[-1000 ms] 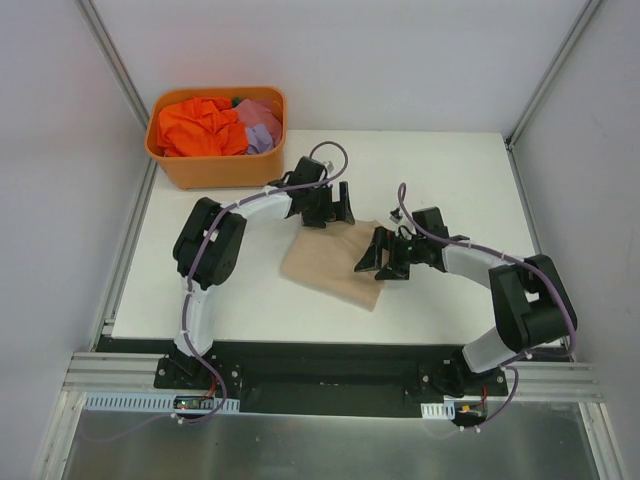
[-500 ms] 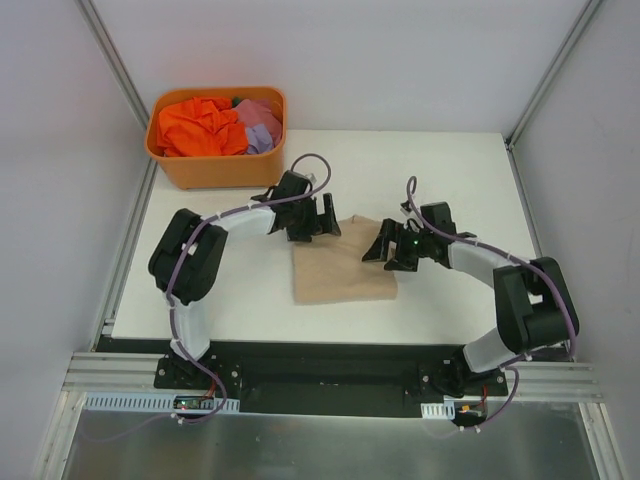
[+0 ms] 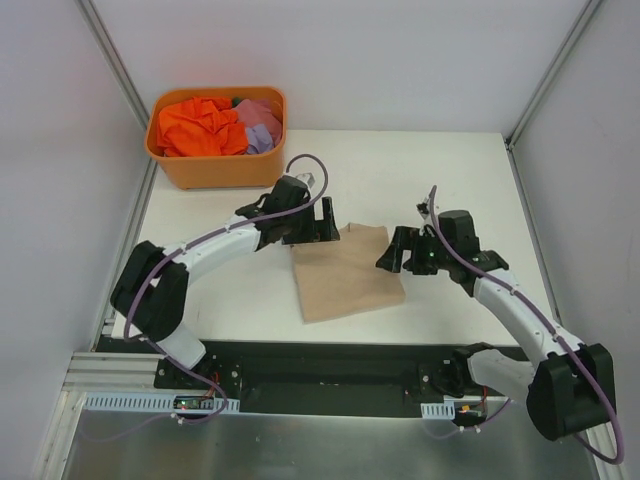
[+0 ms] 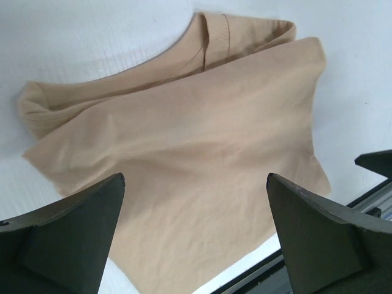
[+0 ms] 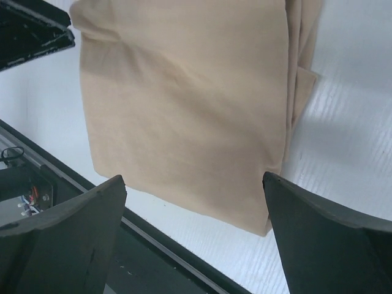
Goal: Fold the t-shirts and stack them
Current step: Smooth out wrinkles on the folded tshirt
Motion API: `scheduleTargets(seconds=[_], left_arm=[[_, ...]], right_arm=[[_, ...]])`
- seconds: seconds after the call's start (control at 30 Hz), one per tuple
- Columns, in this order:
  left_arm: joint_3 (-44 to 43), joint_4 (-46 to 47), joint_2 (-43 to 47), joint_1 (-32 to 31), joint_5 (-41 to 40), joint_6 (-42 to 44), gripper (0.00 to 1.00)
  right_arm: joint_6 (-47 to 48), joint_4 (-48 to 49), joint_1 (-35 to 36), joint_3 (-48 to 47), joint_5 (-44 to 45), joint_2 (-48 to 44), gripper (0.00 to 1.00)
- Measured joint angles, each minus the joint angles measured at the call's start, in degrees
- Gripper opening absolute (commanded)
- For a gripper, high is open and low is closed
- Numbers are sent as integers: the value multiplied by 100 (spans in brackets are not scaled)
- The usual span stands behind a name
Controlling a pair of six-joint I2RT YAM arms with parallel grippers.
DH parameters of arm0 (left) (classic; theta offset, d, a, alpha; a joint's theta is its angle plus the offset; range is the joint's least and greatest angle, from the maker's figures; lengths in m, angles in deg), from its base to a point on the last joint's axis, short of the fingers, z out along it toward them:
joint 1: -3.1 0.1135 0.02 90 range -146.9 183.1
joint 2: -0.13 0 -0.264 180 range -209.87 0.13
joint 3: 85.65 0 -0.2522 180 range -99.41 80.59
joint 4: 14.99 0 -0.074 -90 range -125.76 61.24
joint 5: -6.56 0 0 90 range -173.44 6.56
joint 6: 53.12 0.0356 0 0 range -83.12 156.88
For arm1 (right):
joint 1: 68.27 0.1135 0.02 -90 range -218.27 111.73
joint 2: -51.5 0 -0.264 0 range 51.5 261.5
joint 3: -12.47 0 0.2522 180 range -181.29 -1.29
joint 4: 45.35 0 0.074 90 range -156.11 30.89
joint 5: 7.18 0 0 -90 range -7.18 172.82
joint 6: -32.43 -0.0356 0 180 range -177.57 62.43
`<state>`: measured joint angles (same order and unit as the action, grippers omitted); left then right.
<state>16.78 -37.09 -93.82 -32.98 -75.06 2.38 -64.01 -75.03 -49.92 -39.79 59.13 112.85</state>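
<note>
The folded beige t-shirt [image 3: 347,272] lies flat on the worktop [image 3: 450,180] between my two claws — left claw [image 3: 313,228] over its far left corner, right claw [image 3: 402,256] at its right edge, both spread wide and empty — its longer side running far to near.

No words, labels, brand marks, numbers or signs can be read on anything shown in these three camera views.

- Bright, even, diffuse light; the white bench [image 3: 440,170] is nearly washed out, with no hard glare.
- A soft shadow lies beside the beige t-shirt [image 5: 184,110].
- All views are sharp.
</note>
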Motion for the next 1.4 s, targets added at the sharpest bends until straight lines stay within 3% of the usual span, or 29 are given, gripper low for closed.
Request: scheduleTargets(seconds=[0.23, 0.63, 1.0, 1.23, 1.4], left_arm=[[597, 50, 708, -76, -111, -37, 99], [1211, 195, 254, -111, -98, -170, 99], [1224, 210, 437, -111, -103, -199, 99], [1740, 199, 1823, -111, -190, -205, 99], [2275, 94, 2693, -111, -485, -260, 99]], right_arm=[[-31, 210, 160, -708, -225, 955, 96], [-195, 807, 262, -2428, 223, 4221, 96], [28, 275, 251, -2708, 647, 4000, 96], [337, -197, 232, -2072, 1176, 2162, 98], [459, -472, 304, -1762, 1475, 2155, 95]])
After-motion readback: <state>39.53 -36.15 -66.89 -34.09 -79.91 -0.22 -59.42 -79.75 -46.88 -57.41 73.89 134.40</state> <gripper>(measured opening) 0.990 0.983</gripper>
